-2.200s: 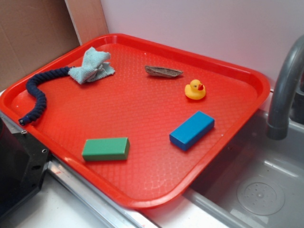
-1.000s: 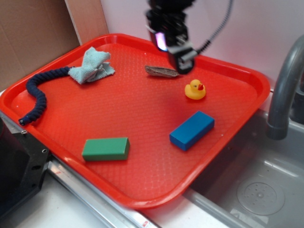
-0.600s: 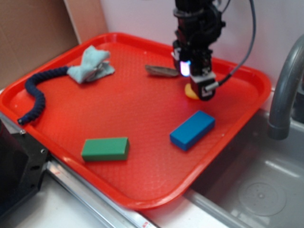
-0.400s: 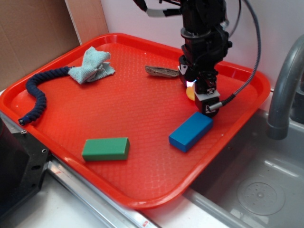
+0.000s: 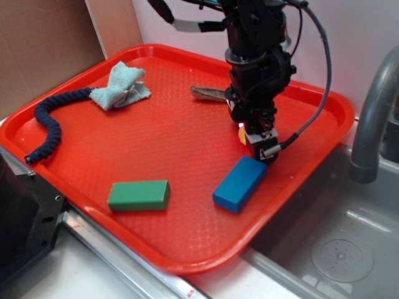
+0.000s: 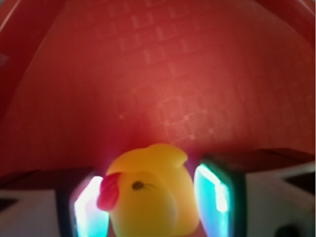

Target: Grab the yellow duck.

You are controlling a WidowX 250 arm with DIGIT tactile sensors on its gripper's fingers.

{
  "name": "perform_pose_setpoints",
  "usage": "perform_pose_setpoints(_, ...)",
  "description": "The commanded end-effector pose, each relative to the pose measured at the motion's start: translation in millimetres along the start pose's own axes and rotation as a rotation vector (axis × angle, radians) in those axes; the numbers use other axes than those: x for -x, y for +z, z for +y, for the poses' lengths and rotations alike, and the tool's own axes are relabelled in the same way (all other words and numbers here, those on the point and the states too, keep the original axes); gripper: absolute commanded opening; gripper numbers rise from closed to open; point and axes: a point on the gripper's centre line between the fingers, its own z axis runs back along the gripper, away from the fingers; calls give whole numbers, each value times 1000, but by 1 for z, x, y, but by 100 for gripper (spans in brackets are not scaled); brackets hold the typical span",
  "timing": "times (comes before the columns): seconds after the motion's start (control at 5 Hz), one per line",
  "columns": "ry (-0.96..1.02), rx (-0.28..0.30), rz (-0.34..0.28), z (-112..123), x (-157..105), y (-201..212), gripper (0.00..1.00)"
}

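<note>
The yellow duck [image 6: 153, 197] sits between my gripper's [image 6: 152, 202] two fingers in the wrist view, with its red beak pointing at the left finger [image 6: 89, 207]. The right finger [image 6: 216, 190] stands close beside its body. The jaws are spread around the duck, low on the red tray [image 5: 174, 143]. In the exterior view my gripper [image 5: 252, 140] hides most of the duck [image 5: 242, 136]; only a yellow sliver shows. One finger touches the far end of the blue block [image 5: 239, 184].
A green block [image 5: 138, 195] lies at the tray's front. A light blue cloth [image 5: 121, 86], a dark blue rope [image 5: 50, 128] and a grey flat piece [image 5: 209, 93] lie at the back. A sink [image 5: 343, 249] and faucet [image 5: 374, 118] are to the right.
My gripper came in from the back and descended over the duck, which now sits between the fingers. The blue block has been pushed left and toward the front.
</note>
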Motion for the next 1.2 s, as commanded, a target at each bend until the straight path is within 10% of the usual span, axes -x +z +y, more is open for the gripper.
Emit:
perform_pose_setpoints(0.0,234,-1,-23,29,30,105,0)
perform_pose_setpoints(0.6,640,-103,-54,51,120,188,0)
perform_pose_setpoints(1.0,664,-115,-93,41,136,201,0)
